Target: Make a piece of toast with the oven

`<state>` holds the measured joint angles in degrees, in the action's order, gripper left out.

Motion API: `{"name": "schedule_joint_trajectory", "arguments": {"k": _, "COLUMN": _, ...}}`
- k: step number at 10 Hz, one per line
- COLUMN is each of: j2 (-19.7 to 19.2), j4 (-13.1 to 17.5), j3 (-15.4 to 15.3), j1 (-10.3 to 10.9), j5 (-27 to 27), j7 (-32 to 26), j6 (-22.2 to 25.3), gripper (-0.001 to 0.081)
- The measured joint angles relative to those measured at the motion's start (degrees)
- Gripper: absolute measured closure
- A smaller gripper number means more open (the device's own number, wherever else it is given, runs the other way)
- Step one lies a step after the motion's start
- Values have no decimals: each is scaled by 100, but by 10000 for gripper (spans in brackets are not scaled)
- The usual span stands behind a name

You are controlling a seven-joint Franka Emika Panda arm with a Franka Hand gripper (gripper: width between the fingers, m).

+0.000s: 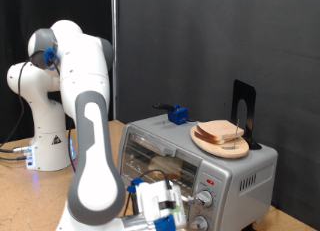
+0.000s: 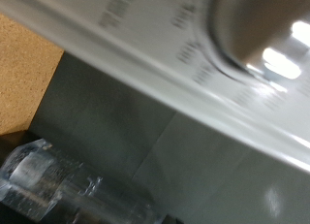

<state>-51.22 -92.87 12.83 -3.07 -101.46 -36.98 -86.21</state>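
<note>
Gripper (image 1: pixel 165 206), closure indiscernible, is hovering beside the oven (image 1: pixel 200 156) knobs (image 1: pixel 204 198); I am judging dial-setting underway, needing precise alignment.

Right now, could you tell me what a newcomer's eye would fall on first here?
The white robot arm fills the exterior view's left, bending down to the oven's front. The silver oven sits at lower right, with bread slices on a round wooden plate on top. The gripper hangs by the oven's knobs.
</note>
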Motion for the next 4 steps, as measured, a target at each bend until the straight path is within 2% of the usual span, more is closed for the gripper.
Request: {"name": "schedule_joint_trajectory", "arguments": {"k": 4, "j2": 766, "j4": -832, "j3": 444, "j1": -28, "j5": 411, "j7": 518, "j6": -30, "gripper": 1}}
